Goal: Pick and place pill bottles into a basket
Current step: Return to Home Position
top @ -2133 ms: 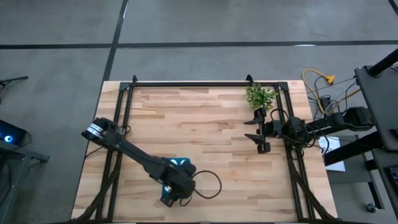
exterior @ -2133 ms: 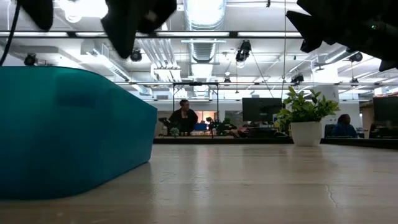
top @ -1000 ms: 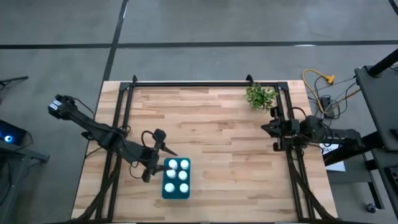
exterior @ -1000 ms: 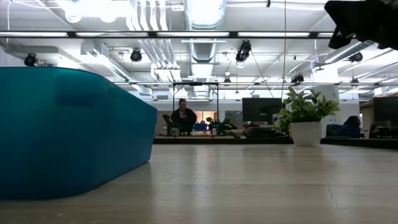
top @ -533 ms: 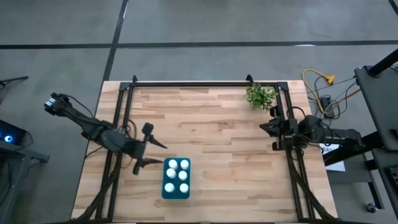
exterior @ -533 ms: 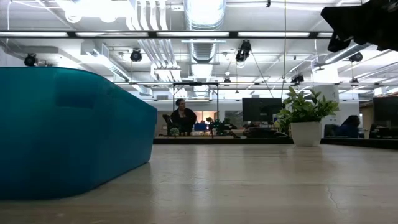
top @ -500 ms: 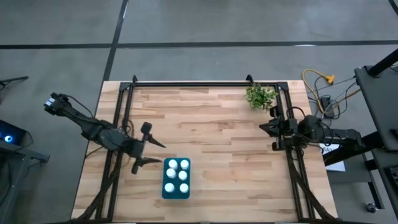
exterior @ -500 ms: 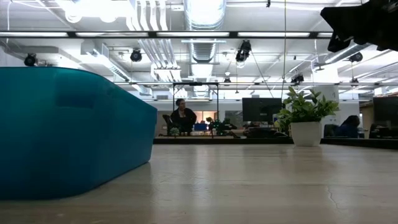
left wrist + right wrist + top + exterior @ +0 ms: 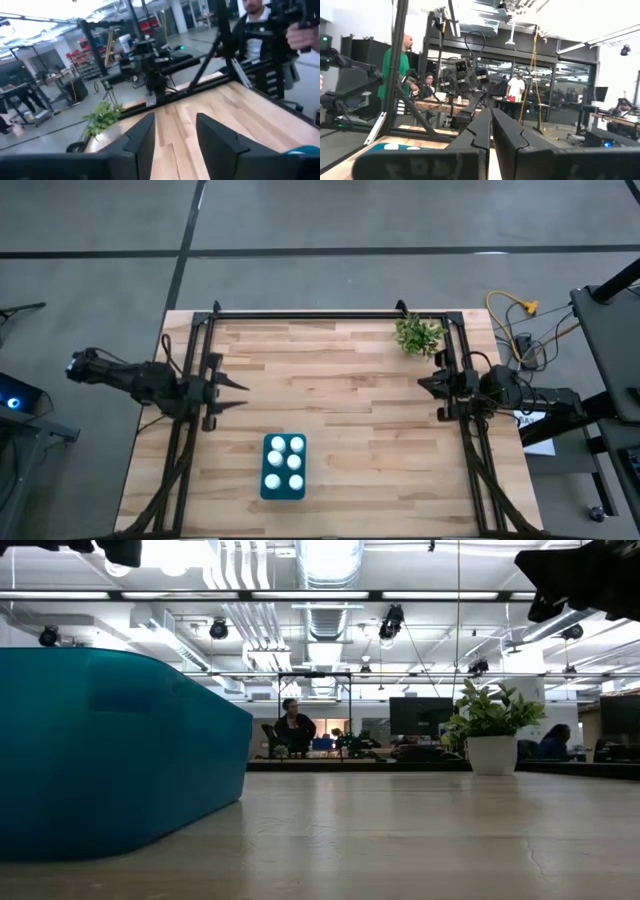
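Teal plastic basket [image 9: 283, 494] of white capped pill bottles [image 9: 278, 444], five o'clock from left gripper [image 9: 240, 394], fingers apart. Right gripper [image 9: 422, 386] farther, fingers together.

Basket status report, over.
Left gripper open, left table edge. Right gripper shut, right edge. Six pill bottles in basket. Plant far off, nothing blocking.

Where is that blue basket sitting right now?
Seen from above, the basket sits near the lower edge of the table, slightly left of the middle, holding six white bottles. The left gripper is nearest, beyond it to the left.
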Tool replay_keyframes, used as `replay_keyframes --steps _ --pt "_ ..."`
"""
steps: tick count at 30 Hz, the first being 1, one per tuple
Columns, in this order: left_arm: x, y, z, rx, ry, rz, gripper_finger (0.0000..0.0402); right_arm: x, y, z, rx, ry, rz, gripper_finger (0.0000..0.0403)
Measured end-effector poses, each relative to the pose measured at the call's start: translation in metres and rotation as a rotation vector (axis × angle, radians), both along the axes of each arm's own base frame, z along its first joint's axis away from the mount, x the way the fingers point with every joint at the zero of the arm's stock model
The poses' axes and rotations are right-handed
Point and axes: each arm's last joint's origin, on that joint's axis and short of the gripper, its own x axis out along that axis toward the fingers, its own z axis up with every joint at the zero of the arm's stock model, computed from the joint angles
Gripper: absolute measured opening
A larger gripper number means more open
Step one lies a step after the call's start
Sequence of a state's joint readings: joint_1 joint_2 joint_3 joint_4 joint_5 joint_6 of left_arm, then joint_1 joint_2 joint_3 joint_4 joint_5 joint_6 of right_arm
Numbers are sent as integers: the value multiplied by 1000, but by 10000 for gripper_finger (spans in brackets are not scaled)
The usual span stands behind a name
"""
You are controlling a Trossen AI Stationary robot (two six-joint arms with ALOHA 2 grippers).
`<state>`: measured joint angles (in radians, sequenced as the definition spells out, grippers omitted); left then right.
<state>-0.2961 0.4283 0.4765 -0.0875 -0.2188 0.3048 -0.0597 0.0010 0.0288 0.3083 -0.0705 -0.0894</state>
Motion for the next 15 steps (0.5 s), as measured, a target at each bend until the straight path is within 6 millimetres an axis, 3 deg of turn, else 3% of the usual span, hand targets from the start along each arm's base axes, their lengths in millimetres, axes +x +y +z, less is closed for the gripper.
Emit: replay_keyframes --steps 7,15 --pt "-5 14 -2 -14 -60 -47 116 0 -1 0 7 -3 -20 8" --pt "-14 20 -30 -17 -254 -32 116 0 -1 0 13 -3 -18 8"
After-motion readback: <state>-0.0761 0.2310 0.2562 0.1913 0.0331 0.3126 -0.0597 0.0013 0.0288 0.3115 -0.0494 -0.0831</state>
